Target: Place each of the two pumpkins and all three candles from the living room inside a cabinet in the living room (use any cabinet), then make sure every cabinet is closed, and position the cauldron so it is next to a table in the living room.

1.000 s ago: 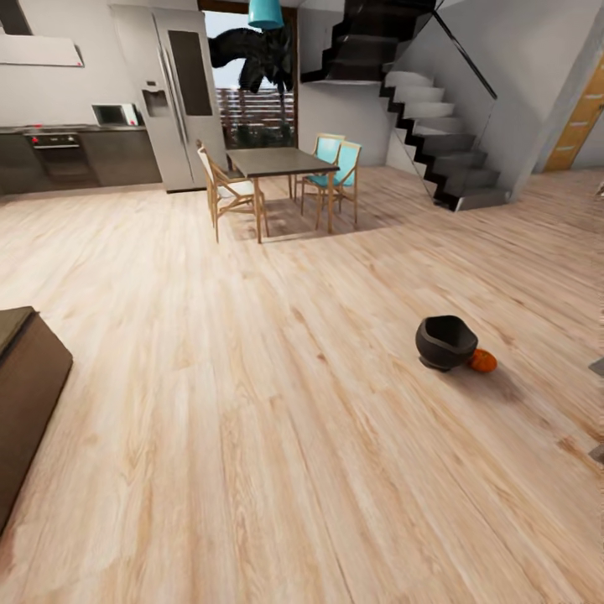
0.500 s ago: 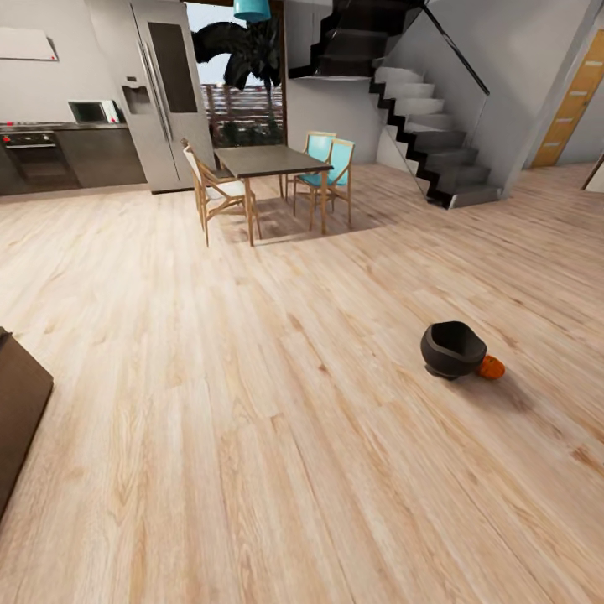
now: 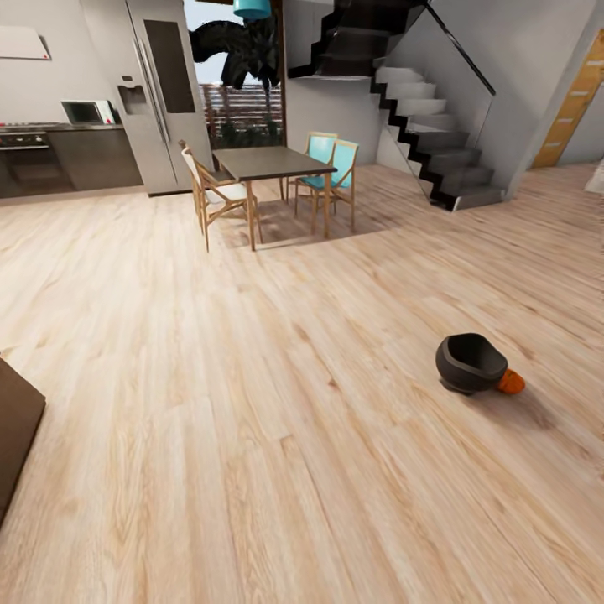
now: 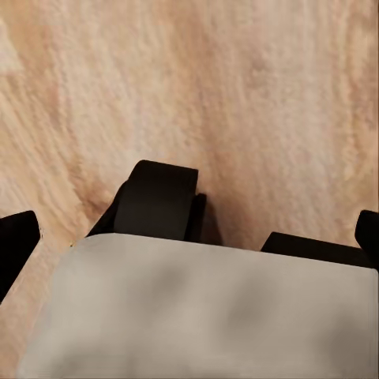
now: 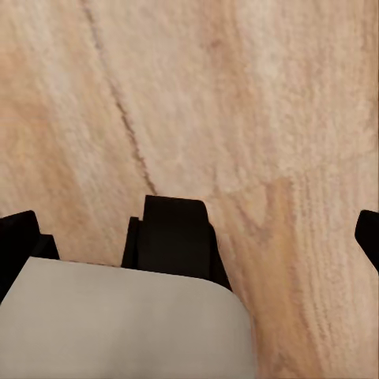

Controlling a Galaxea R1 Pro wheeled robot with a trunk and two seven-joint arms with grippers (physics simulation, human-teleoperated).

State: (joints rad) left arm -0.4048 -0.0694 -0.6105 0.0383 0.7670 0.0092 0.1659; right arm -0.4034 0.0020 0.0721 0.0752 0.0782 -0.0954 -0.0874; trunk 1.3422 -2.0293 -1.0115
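Both end effectors face floor [image 3: 252, 419]; cauldron [image 3: 470, 362] lies far right.

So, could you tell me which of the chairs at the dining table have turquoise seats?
The two chairs on the staircase side of the table; the fridge-side chair has a white seat.

The floor [image 3: 277, 403] is pale blond wood with long streaked grain and darker brown knots. On it, the cauldron [image 3: 470, 362] is matte black, and the pumpkin [image 3: 511, 383] touching it is bright orange. The cabinet [image 3: 13, 428] at the floor's left edge is dark brown. The dining table [image 3: 268, 162] has a dark grey top, with chairs of light wood, two with turquoise seats [image 3: 335, 159]. The fridge [image 3: 159, 92] is silver-grey. The stairs [image 3: 436, 134] are grey with black edging. The lamp [image 3: 252, 8] is teal.
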